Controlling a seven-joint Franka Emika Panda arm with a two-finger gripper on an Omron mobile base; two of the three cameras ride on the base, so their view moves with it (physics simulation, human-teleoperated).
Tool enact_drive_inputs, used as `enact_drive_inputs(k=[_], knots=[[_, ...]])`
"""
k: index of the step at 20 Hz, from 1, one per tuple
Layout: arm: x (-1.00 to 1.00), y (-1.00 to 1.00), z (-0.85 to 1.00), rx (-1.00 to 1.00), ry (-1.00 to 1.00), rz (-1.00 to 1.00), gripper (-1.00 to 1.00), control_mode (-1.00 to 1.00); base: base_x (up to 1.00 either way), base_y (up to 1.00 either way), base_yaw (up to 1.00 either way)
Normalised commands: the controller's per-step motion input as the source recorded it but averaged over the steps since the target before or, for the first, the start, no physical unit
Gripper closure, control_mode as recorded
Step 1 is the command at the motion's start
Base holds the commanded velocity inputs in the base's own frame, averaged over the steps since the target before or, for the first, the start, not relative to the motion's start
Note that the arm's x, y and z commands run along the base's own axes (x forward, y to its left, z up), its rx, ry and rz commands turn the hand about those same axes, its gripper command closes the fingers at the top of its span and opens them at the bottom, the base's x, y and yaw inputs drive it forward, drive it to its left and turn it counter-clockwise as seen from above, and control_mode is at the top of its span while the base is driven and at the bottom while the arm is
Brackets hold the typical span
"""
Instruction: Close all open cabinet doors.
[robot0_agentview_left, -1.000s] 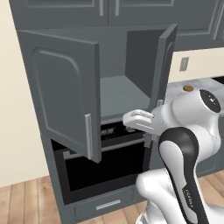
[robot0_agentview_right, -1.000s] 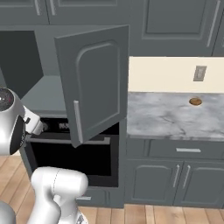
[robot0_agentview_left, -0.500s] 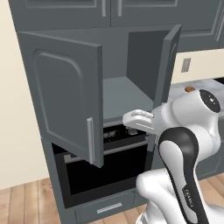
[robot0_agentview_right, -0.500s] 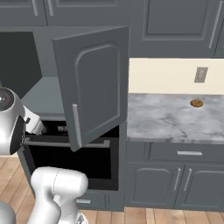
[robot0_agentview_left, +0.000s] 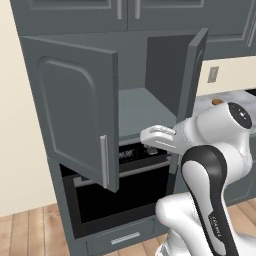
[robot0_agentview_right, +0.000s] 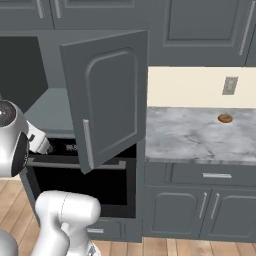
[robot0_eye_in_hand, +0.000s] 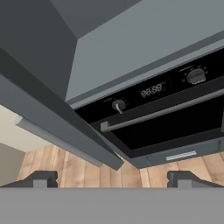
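Both tall dark grey cabinet doors, left (robot0_agentview_left: 75, 110) and right (robot0_agentview_right: 107, 95), stand open above the black glass oven (robot0_agentview_left: 125, 192). The empty claw (robot0_eye_in_hand: 111, 178), spread wide, should push the left one shut next.

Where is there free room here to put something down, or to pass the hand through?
The grey shelf between the two open cabinet doors lies bare. The marble counter is bare except for a small brown thing near the wall. It is tight between the left door and the oven, where the gripper is.
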Motion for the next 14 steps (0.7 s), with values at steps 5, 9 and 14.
enact_drive_inputs(k=[5, 9, 14], knots=[[0.0, 0.0, 0.0, 0.0, 0.0, 0.0, -1.0, 1.0, 0.08, 0.03, 0.0], [0.0, 0.0, 0.0, 0.0, 0.0, 0.0, -1.0, 1.0, 0.0, 0.0, 0.0], [-0.26, 0.0, 0.0, 0.0, -0.06, 0.0, -1.0, -1.0, 0.0, 0.0, 0.0]])
